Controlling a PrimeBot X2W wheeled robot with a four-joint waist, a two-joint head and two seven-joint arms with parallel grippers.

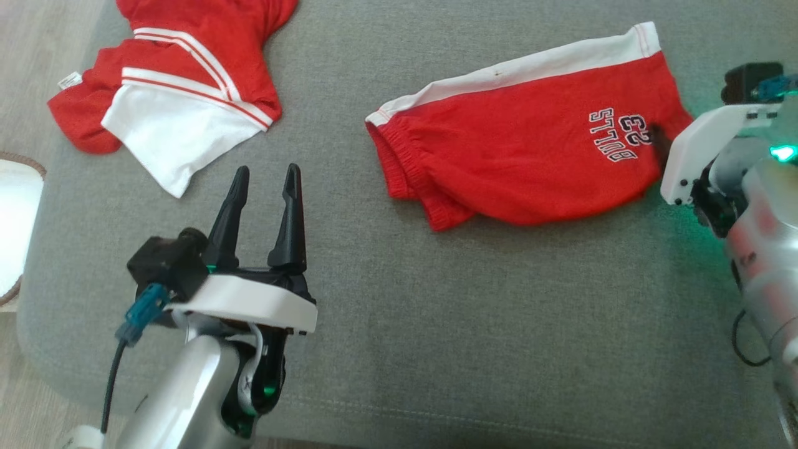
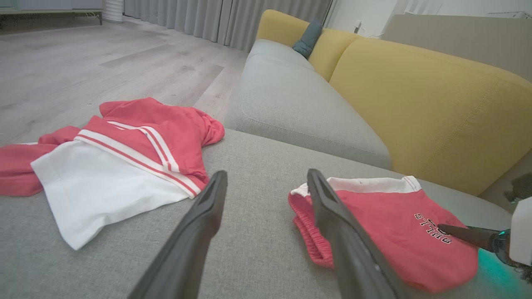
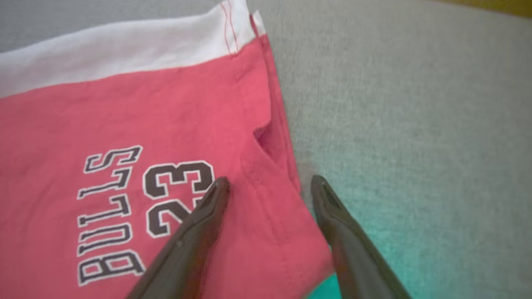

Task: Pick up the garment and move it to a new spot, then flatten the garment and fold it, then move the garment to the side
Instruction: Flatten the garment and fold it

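The garment, red shorts (image 1: 530, 156) with a white side band and "BULLS 23" print, lies folded flat on the grey cushion (image 1: 436, 312). My right gripper (image 3: 268, 182) is open at the shorts' (image 3: 124, 116) right edge, one finger over the print and the other over bare cushion. Its dark fingertip (image 2: 465, 234) rests low on the shorts (image 2: 386, 224). My left gripper (image 1: 267, 171) hovers open and empty over the cushion, left of the shorts. In the left wrist view its fingers (image 2: 208, 216) point between the two garments.
A second red and white garment (image 1: 181, 93) lies crumpled at the cushion's far left corner (image 2: 116, 166). A yellow sofa back (image 2: 436, 104) rises behind the cushion. Wood floor (image 2: 83, 62) lies beyond the left edge, with a round white object (image 1: 12, 218) there.
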